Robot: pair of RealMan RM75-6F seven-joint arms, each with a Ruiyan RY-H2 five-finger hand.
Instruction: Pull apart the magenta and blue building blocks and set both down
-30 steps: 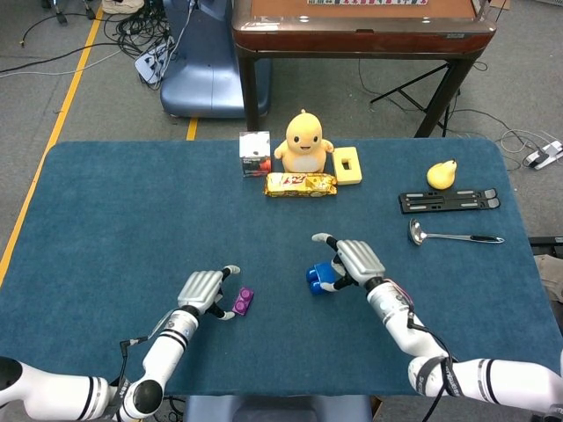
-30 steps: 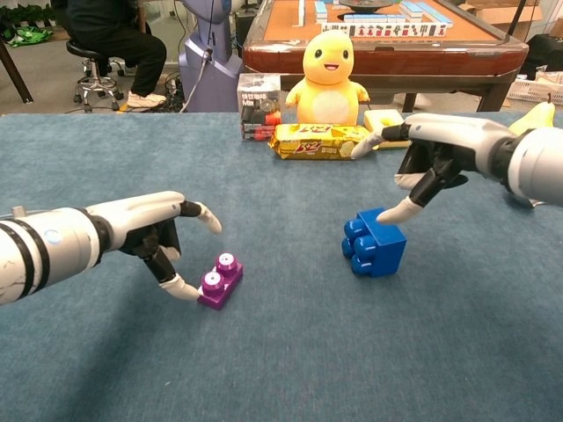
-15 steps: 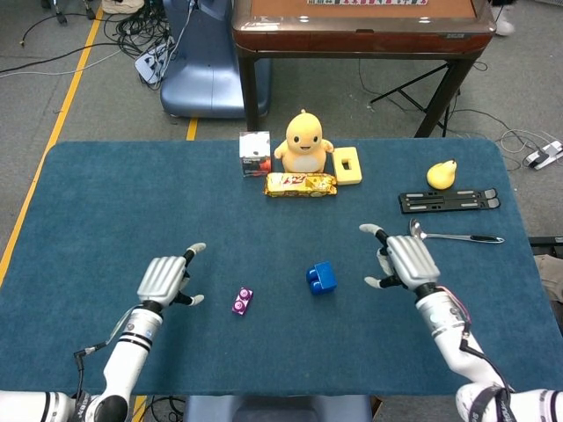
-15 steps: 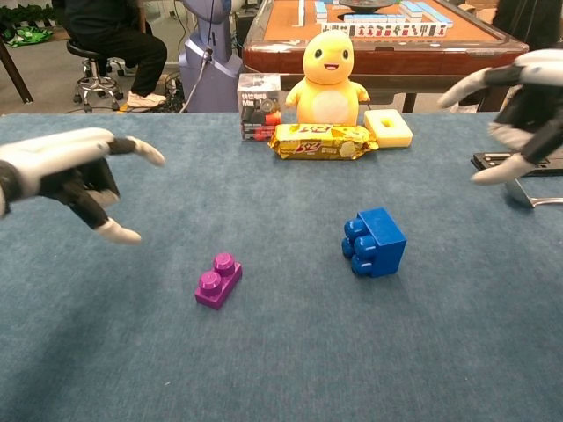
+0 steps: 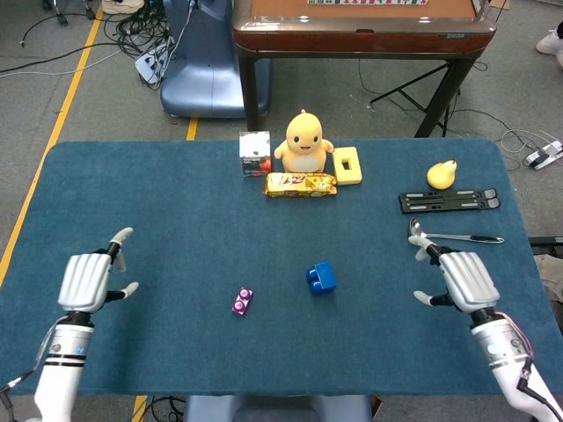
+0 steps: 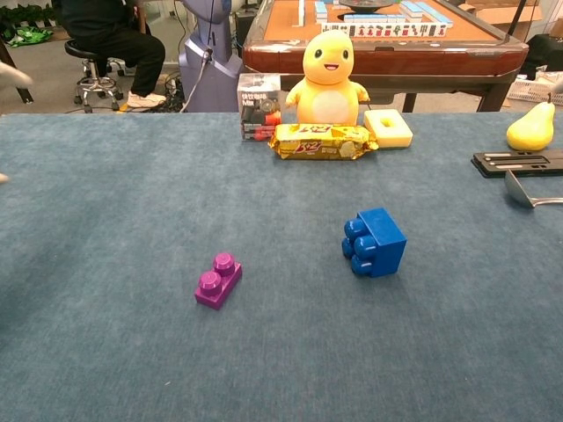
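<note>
The magenta block (image 5: pixel 243 301) (image 6: pixel 218 280) lies alone on the blue table, studs up. The blue block (image 5: pixel 322 278) (image 6: pixel 374 242) lies on its side to the right of it, a clear gap between the two. My left hand (image 5: pixel 88 278) hovers near the table's left edge, fingers apart, holding nothing. My right hand (image 5: pixel 462 280) is near the right edge, also spread and empty. Both hands are well away from the blocks. In the chest view only a sliver of a fingertip shows at the left edge.
At the back stand a yellow duck toy (image 5: pixel 303 141), a small box (image 5: pixel 255 153), a yellow snack bar (image 5: pixel 300 184) and a yellow foam piece (image 5: pixel 347 164). On the right are a pear (image 5: pixel 442 174), a black stand (image 5: pixel 449 201) and a ladle (image 5: pixel 453 236).
Both hands have let go of the blocks and drawn outward to the table's sides, leaving the chest view. The blocks stay where they were set.
</note>
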